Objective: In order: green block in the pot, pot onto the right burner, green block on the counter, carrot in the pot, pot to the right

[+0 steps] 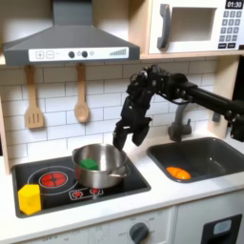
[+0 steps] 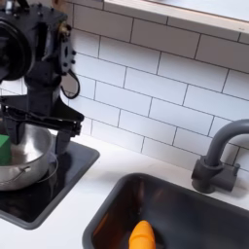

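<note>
The silver pot (image 1: 103, 168) sits on the black stovetop, on the burner at the first exterior view's right. The green block (image 1: 89, 163) lies inside it, also seen as a green block (image 2: 4, 151) in the pot (image 2: 27, 167) at the second exterior view's left edge. My gripper (image 1: 131, 140) hangs open just above the pot's right rim, touching nothing. In the second exterior view the gripper (image 2: 37, 134) spreads its fingers (image 2: 64, 138) over the pot. The orange carrot (image 1: 177, 172) lies in the dark sink (image 1: 212, 152); the carrot (image 2: 142, 234) is at the sink's near end.
A yellow block (image 1: 30, 198) stands at the stovetop's front left corner, next to the red burner (image 1: 54, 178). A dark faucet (image 2: 218, 154) rises behind the sink. Two wooden utensils (image 1: 81, 95) hang on the tiled wall. Pale counter (image 2: 92, 199) separates stovetop and sink.
</note>
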Available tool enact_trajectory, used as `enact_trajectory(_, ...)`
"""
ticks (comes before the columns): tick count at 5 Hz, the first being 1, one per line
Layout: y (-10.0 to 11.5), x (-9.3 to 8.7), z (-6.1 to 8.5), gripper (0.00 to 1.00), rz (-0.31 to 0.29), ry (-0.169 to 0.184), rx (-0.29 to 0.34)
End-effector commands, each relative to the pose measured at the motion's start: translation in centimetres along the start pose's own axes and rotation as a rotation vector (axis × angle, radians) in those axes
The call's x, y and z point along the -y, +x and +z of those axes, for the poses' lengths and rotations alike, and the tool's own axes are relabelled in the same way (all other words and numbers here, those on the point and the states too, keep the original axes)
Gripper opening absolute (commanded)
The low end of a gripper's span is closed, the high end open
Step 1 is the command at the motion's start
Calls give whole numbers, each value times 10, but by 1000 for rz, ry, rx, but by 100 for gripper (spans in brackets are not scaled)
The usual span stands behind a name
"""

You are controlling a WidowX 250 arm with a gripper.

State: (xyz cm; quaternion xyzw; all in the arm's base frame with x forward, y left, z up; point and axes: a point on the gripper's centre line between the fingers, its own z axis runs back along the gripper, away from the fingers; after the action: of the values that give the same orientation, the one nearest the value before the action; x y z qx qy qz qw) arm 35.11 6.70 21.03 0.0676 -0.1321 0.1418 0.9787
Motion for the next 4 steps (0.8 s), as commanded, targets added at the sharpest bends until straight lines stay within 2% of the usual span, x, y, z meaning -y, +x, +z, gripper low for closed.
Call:
enact_trajectory(1, 0, 0, 0, 100, 0, 0, 0)
enact_trajectory(2, -8, 13, -2, 100, 68, -10, -69)
enact_trajectory(3, -5, -3, -1, 100, 102, -1, -38)
enact_trajectory(4, 2, -10, 2, 100, 99, -19, -52)
